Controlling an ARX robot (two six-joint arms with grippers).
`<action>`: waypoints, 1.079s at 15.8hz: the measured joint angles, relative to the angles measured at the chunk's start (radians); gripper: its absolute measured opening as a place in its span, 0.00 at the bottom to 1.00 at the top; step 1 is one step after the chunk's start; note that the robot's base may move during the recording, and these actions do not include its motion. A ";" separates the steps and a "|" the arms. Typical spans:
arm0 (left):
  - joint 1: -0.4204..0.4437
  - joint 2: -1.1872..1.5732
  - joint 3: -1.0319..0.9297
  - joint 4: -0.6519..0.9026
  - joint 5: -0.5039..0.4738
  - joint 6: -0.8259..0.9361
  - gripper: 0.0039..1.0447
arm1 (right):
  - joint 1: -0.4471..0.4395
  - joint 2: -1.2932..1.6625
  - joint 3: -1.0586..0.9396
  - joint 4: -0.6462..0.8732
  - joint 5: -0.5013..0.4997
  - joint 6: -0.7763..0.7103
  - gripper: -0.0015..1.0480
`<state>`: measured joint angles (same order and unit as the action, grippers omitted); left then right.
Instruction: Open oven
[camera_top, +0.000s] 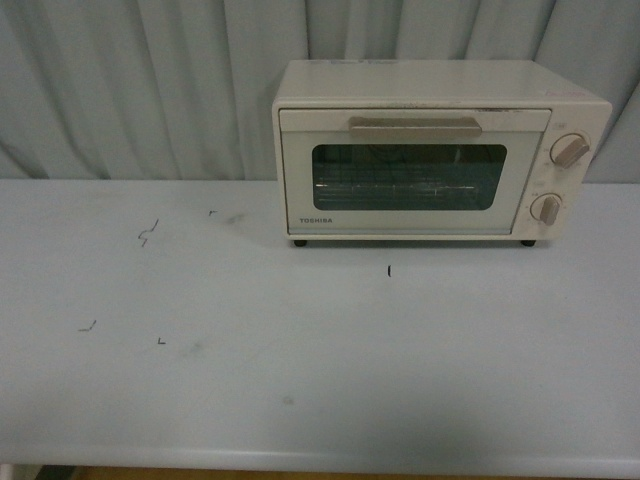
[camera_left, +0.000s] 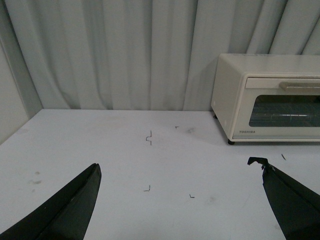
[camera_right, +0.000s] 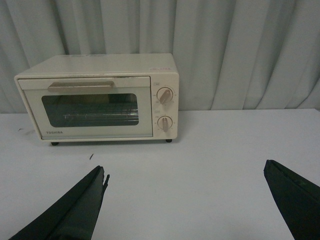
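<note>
So the oven (camera_top: 440, 150) was sitting at the back of the table (camera_top: 300, 380), right up near the curtain (camera_top: 150, 90) and clearly over on the robot's right side in the front view, with the door (camera_top: 410, 180) shut flat against the body. The bit that matters: the beige handle (camera_top: 414, 126) ran sideways along the top edge of that door, so its long axis lay across the robot's reach, not pointing at it. Neither arm showed up in the front view, so both were hanging back from it. The right gripper (camera_right: 185, 167) had its fingers spread wide with nothing between them, and its wrist view took in the whole front of the oven, both knobs (camera_right: 165, 95) included, well ahead of it. The left gripper (camera_left: 175, 165) was splayed and empty too, but its camera only caught part of the oven, off to one side. My guess is the right arm was nearer and better lined up to reach forward and hook the bar from above.
</note>
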<state>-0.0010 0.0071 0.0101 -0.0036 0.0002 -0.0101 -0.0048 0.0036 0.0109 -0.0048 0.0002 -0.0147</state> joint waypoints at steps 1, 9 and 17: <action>0.000 0.000 0.000 0.000 0.000 0.000 0.94 | 0.000 0.000 0.000 0.000 0.000 0.000 0.94; 0.000 0.000 0.000 0.000 0.000 0.000 0.94 | 0.000 0.000 0.000 0.000 0.000 0.000 0.94; 0.000 0.000 0.000 0.002 -0.001 0.000 0.94 | 0.000 0.000 0.000 0.002 0.000 0.000 0.94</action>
<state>-0.0010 0.0071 0.0101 -0.0021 -0.0006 -0.0101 -0.0048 0.0036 0.0109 -0.0025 0.0002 -0.0147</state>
